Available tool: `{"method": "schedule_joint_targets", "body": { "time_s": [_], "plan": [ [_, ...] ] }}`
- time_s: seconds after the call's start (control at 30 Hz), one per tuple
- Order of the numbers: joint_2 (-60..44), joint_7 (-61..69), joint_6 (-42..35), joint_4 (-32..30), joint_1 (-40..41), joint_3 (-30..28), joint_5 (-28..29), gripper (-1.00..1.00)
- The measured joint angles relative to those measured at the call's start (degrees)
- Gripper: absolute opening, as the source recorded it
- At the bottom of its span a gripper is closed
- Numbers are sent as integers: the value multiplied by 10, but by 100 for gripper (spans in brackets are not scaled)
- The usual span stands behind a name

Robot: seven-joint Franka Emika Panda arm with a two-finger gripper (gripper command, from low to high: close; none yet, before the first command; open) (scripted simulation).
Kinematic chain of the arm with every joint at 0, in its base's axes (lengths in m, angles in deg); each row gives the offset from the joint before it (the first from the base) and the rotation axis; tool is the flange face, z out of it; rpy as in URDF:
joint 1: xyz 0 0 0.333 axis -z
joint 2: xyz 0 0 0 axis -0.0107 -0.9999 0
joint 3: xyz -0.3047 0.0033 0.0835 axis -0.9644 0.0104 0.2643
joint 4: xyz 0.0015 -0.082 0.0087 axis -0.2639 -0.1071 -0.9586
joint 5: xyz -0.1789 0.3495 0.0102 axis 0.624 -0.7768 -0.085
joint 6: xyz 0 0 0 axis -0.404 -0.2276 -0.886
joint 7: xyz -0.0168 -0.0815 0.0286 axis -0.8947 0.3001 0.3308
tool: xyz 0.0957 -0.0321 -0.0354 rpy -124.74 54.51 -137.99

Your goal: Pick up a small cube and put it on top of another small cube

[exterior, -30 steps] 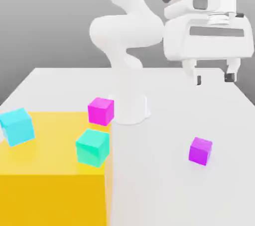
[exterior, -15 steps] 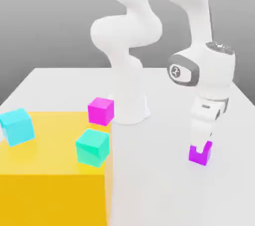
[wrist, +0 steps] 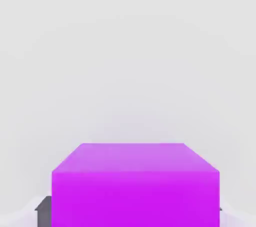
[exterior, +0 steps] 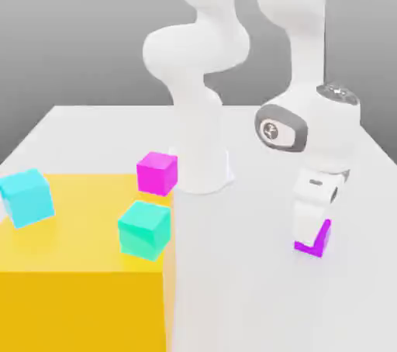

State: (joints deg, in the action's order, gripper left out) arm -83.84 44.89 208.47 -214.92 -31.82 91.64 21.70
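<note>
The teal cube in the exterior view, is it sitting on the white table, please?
No, the teal cube rests on the yellow platform, near its edge toward the exterior view's right, not on the white table.

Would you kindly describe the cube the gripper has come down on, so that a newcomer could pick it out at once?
Start at the white arm's base and go to the exterior view's right, across the bare white table. The purple cube sits there under the gripper, alone. The magenta cube, teal cube and cyan cube cluster at the yellow block, on the left.
</note>
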Motion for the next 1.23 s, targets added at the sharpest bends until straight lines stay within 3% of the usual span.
{"method": "schedule_joint_targets", "body": {
  "time_s": [0.27, 0.93, 1.0, 1.1, 1.13, 1.23],
  "plan": [
    [105, 83, -85, -21, 4, 35, -112, -100],
    [401, 6, -565, 164, 279, -153, -53, -100],
    [412, 4, -575, 163, 298, -168, -52, -100],
    [392, 6, -517, 125, 307, -174, -51, -100],
    [387, 6, -502, 115, 308, -175, -51, 100],
    [387, 6, -502, 115, 308, -175, -51, 100]
  ]
}}
